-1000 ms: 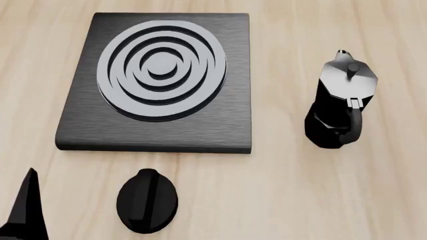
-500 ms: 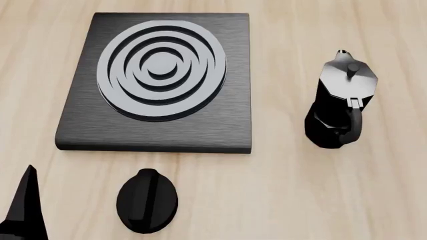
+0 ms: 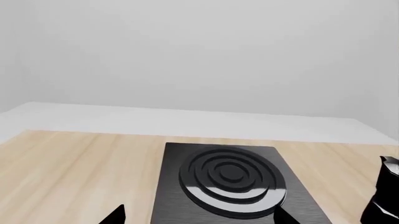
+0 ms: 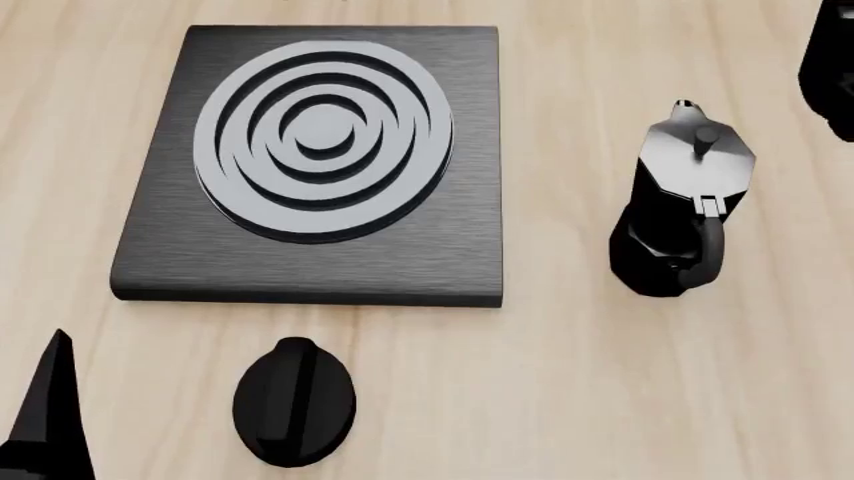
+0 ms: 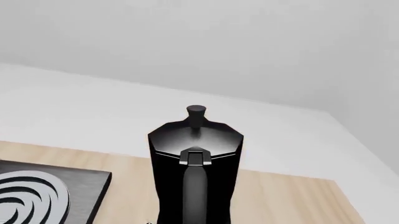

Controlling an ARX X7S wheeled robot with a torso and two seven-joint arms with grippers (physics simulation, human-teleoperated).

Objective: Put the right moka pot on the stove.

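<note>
Left gripper point(image 3: 199, 215) hangs spread before the stove point(image 4: 160, 250). Right gripper's fingers are hidden, so I cannot tell whether it grips. Pot point(image 5: 195, 158) fills its camera, handle facing, off the stove, right of another pot point(image 4: 674, 210).

Light: bright, even, diffuse.
Shadows: barely any on the tabletop point(image 4: 561, 400).
Glare: soft sheen on the stove point(image 3: 231, 179) rings.
Focus: sharp throughout.
</note>
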